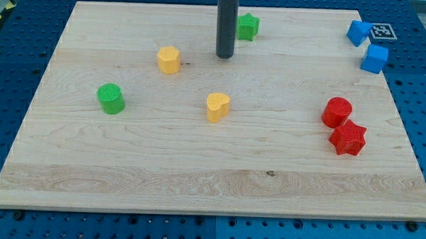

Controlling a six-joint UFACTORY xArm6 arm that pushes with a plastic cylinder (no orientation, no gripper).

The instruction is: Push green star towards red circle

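single view, high front angle, whole board (197, 168) framed

On the bench (197, 176) sat a green cylinder (111, 99), a yellow hexagon block (169, 60) and a yellow heart (218, 107). A red star (348, 137) lay at the view's right. Two blue blocks (358, 31) (375, 59) stood near the top right corner.

A pale wooden board (197, 168) with visible grain fills most of the scene, evenly lit. It lies on a blue perforated surface (16, 63) that shows on every side. A black-and-white marker tag (381, 30) sits at the far right corner.
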